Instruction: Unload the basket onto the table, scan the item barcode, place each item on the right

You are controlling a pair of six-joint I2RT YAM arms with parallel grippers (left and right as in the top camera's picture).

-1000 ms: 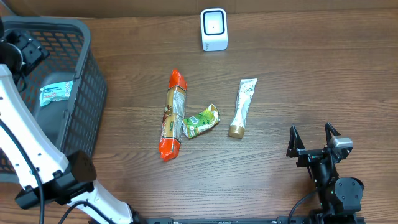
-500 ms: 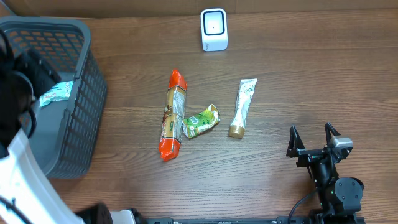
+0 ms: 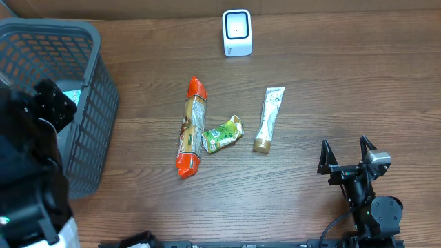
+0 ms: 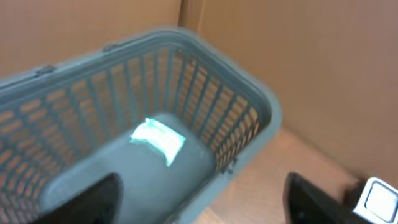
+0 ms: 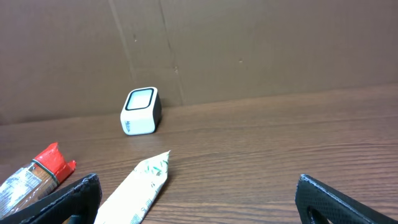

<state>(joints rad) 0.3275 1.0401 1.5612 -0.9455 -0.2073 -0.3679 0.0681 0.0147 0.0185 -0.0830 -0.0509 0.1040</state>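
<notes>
From overhead, the left arm [image 3: 27,172] was a dark blur far left of the scanner [image 3: 237,32]. It hid the near half of the basket [image 3: 89,41], which also ran off the left edge. The white packet [image 3: 76,93] inside showed only as a sliver.

The left wrist view was soft throughout. The scanner [image 4: 378,198] was clipped at the right edge, and the left fingers [image 4: 87,205] were bare tips.

In the right wrist view, the orange-ended pack [image 5: 34,177] left of the scanner and the tube [image 5: 140,186] were cut off. Their print was too small to read.

Right arm [image 3: 372,207]: black two-finger gripper [image 3: 343,142], slim pointed fingers, silver-grey wrist block, black cable. Left arm [image 3: 27,172]: black casing, white shell.
</notes>
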